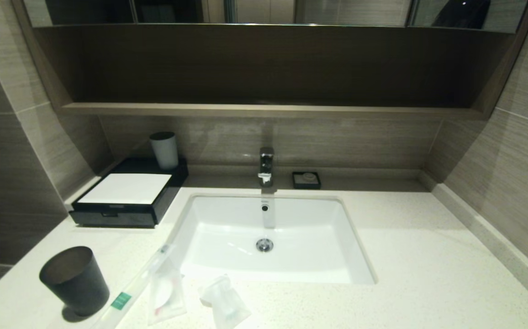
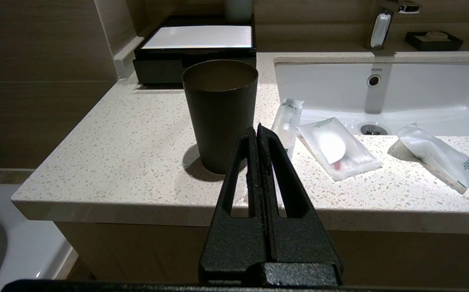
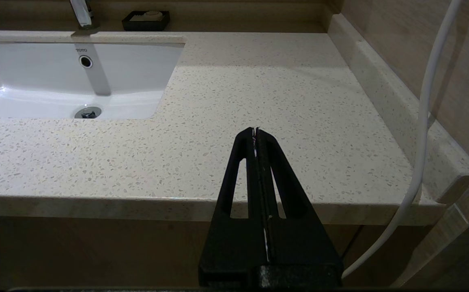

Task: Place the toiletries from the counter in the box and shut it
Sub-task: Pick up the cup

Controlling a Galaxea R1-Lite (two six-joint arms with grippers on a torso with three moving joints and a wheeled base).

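Observation:
Three clear toiletry packets lie on the counter's front edge before the sink: a long thin one with a green label (image 1: 129,290) (image 2: 286,121), a flat pouch with a white round pad (image 1: 166,292) (image 2: 338,147), and a crumpled one (image 1: 225,304) (image 2: 439,156). The black box (image 1: 129,194) (image 2: 196,44) with a white lid panel stands shut at the back left. My left gripper (image 2: 257,129) is shut and empty, above the counter's front edge, near the black cup. My right gripper (image 3: 255,130) is shut and empty, off the counter's front right. Neither gripper shows in the head view.
A black cup (image 1: 74,279) (image 2: 221,113) stands at the front left, next to the packets. A grey cup (image 1: 164,150) stands on the box's back. The white sink (image 1: 268,237), the tap (image 1: 266,165) and a soap dish (image 1: 306,179) are centre. A white cable (image 3: 423,121) hangs at right.

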